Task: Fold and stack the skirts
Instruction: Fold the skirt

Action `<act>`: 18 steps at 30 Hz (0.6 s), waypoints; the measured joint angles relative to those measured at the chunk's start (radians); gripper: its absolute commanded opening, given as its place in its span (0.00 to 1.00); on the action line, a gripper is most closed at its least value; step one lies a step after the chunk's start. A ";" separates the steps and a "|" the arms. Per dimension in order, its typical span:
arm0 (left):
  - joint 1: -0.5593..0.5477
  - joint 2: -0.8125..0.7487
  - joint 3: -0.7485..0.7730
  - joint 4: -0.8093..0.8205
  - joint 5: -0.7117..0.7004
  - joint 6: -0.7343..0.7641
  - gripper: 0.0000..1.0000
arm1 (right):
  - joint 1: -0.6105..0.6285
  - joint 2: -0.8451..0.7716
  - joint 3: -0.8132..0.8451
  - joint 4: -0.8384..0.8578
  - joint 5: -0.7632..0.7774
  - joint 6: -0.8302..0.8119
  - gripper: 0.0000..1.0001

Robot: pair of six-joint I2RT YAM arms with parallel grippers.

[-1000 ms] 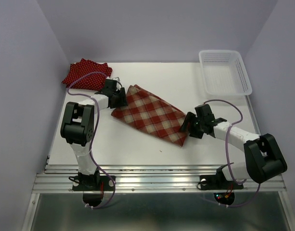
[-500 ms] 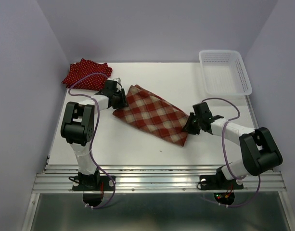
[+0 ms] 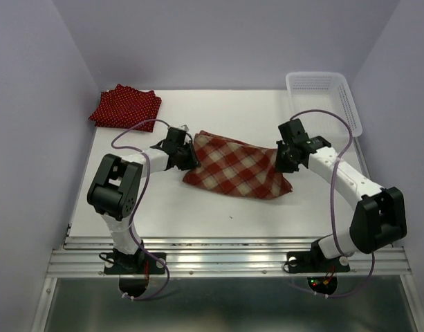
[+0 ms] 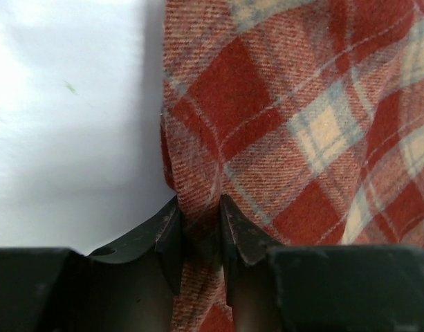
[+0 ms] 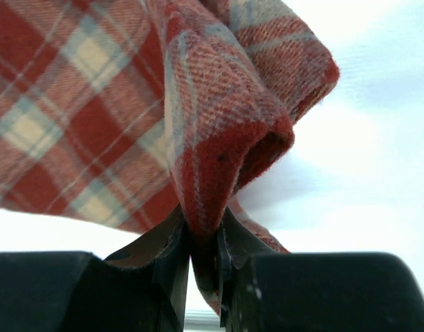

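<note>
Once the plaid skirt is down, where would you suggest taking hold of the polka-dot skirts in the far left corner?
Probably the right edge of the polka-dot skirts, approached from the middle of the table by the left gripper: the wall crowds their left, while that edge lies flat and unobstructed.

White counter (image 3: pixel 225 207), flat and matte. Far left corner: polka-dot skirt pile (image 3: pixel 125 108), dark red, lying folded, well apart from the rest. Middle: plaid skirt (image 3: pixel 238 166), red and cream, stretched left to right, bunched at both ends; how much of it rests on the surface is unclear. Far right corner: white mesh basket (image 3: pixel 315 75), upright. Small dark speck (image 3: pixel 231 216) nearer the front edge.
</note>
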 measured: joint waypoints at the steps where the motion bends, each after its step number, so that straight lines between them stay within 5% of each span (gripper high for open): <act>1: -0.012 -0.003 -0.005 -0.002 -0.003 -0.016 0.35 | 0.000 0.003 0.037 -0.042 0.001 -0.015 0.01; 9: -0.076 -0.035 -0.009 -0.017 -0.025 -0.106 0.35 | 0.000 0.108 0.327 -0.254 -0.034 -0.074 0.01; 18: -0.094 -0.035 -0.018 -0.005 -0.026 -0.138 0.35 | 0.059 0.214 0.469 -0.288 -0.171 -0.079 0.01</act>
